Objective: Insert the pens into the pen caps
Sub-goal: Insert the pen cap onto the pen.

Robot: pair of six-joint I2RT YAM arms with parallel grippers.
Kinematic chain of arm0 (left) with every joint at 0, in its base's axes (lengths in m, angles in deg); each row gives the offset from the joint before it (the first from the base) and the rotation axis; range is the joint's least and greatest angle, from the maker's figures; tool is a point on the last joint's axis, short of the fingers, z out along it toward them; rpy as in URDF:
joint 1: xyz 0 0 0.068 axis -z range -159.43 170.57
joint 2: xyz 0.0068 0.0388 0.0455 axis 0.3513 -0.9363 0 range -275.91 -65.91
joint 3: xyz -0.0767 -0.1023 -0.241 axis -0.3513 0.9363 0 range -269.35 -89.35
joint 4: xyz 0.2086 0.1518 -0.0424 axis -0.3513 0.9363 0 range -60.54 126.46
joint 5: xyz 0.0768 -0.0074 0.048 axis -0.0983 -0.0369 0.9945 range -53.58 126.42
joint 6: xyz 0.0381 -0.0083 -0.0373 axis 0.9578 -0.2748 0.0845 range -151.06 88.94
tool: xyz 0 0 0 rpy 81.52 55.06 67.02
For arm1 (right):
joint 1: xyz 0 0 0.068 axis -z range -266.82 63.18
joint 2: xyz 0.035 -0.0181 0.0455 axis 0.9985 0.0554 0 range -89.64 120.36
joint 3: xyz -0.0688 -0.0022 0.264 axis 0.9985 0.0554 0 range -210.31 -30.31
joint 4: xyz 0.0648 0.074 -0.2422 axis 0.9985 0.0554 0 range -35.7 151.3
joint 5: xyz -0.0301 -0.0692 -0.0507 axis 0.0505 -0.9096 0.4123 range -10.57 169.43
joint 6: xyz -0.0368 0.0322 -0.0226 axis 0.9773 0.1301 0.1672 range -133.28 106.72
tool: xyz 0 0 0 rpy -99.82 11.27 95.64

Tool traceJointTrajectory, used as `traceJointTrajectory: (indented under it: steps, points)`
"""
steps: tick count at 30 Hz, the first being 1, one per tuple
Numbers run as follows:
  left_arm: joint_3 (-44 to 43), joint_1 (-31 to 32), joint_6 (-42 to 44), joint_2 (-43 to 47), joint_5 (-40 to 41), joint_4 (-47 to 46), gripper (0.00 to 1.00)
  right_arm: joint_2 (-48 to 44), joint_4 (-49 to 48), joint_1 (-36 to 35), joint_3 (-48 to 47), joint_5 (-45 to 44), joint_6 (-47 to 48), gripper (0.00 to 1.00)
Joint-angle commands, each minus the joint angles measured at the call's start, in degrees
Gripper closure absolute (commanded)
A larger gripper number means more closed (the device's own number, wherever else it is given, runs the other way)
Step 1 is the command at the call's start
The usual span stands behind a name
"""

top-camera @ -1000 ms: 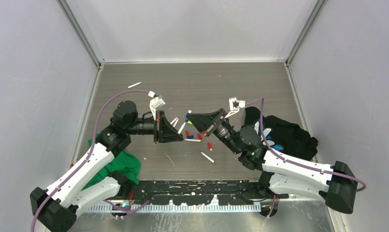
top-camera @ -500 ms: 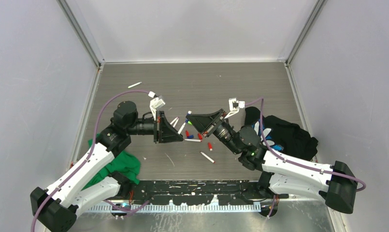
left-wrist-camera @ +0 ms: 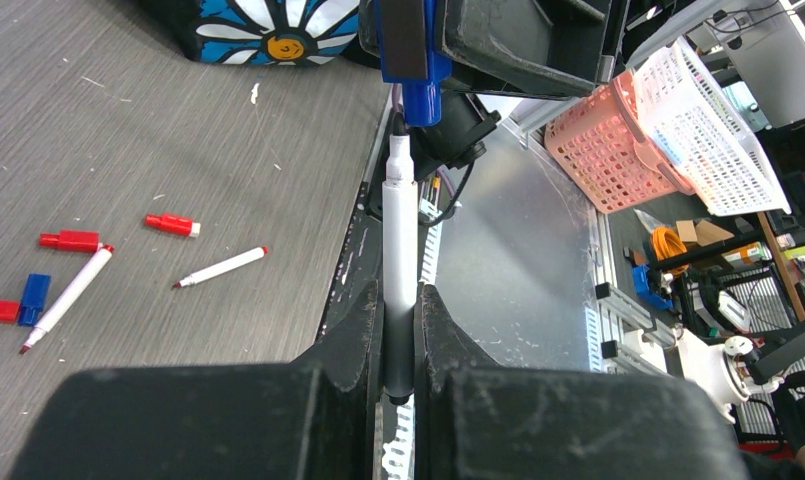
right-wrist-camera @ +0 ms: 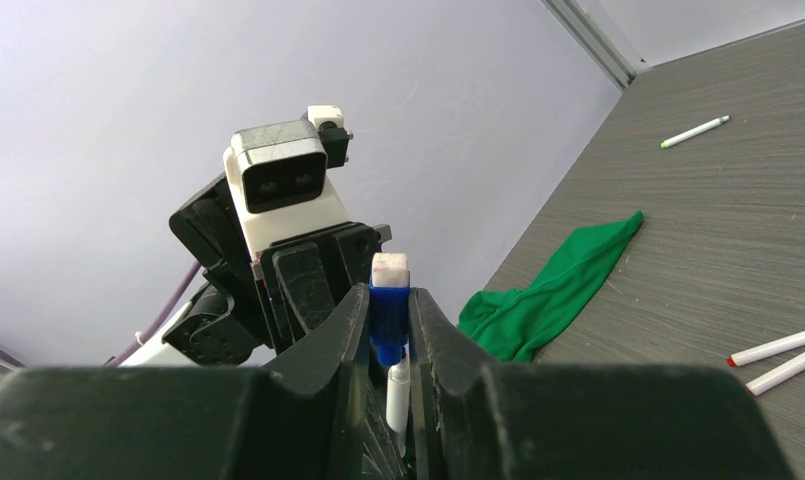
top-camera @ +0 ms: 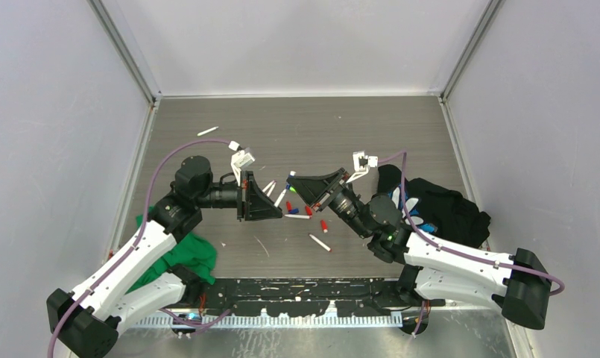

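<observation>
My left gripper [left-wrist-camera: 400,300] is shut on the lower end of a white pen [left-wrist-camera: 399,230] that points straight away from the wrist. The pen's dark tip sits at the mouth of a blue pen cap [left-wrist-camera: 415,70]. My right gripper [right-wrist-camera: 389,295] is shut on that blue cap [right-wrist-camera: 389,310], and the white pen [right-wrist-camera: 397,395] shows just below it between the jaws. From above, the two grippers [top-camera: 280,211] [top-camera: 293,181] meet over the table's middle. Loose pens [left-wrist-camera: 221,267] [left-wrist-camera: 66,298] and red caps [left-wrist-camera: 173,225] [left-wrist-camera: 70,240] lie on the table beneath.
A green cloth [top-camera: 185,253] lies at the near left beside the left arm. A black cloth with a daisy print [top-camera: 438,209] lies at the right. One pen [top-camera: 207,131] lies alone at the far left. Another pen [top-camera: 320,242] lies near the front.
</observation>
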Motion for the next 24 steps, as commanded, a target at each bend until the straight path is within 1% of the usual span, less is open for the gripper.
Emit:
traceJointTrajectory:
  steps: [1, 24]
  points:
    - [-0.26, -0.15, -0.7, 1.52, -1.7, -3.21, 1.0, 0.08, -3.28, -0.27, -0.97, -2.38, 1.29, 0.99]
    - [-0.27, -0.15, -0.79, 1.47, -1.79, -3.29, 1.0, 0.29, -3.45, -0.26, -1.86, -2.69, 2.29, 0.99]
